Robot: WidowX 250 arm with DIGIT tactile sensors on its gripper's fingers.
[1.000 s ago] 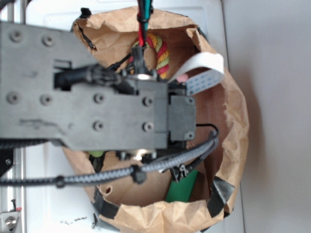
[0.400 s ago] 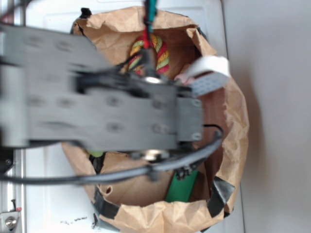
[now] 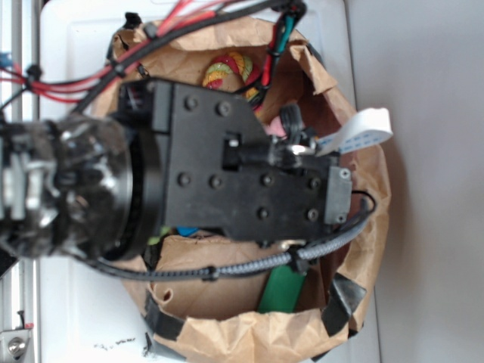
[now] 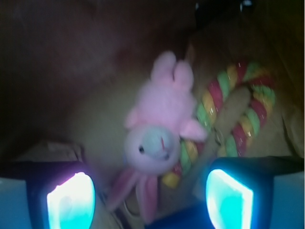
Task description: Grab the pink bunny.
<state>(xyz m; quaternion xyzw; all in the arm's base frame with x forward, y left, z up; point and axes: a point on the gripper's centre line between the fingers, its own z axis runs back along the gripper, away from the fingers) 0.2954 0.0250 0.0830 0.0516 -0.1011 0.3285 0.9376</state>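
**Pincer spread above bunny in paper bag**

Wrist view only: one pink bunny (image 4: 159, 129) lying whole on the bag floor, between and just ahead of the two lit fingertips (image 4: 71, 202). Pincer (image 4: 150, 200) spread wide, pinching nothing. Long axis near vertical in that view: ears toward the pincer, face turned up at the camera, feet pointing away. One rope ring (image 4: 233, 117), red-yellow-green twist, to the right of the pincer line, touching the bunny's side.

Exterior view: bunny reduced to a pink sliver (image 3: 277, 127) beside the arm; pincer hidden below the arm. One brown paper bag (image 3: 363, 227) on the white bench (image 3: 76, 318). One green flat piece (image 3: 281, 291) inside the bag, in front of the arm.
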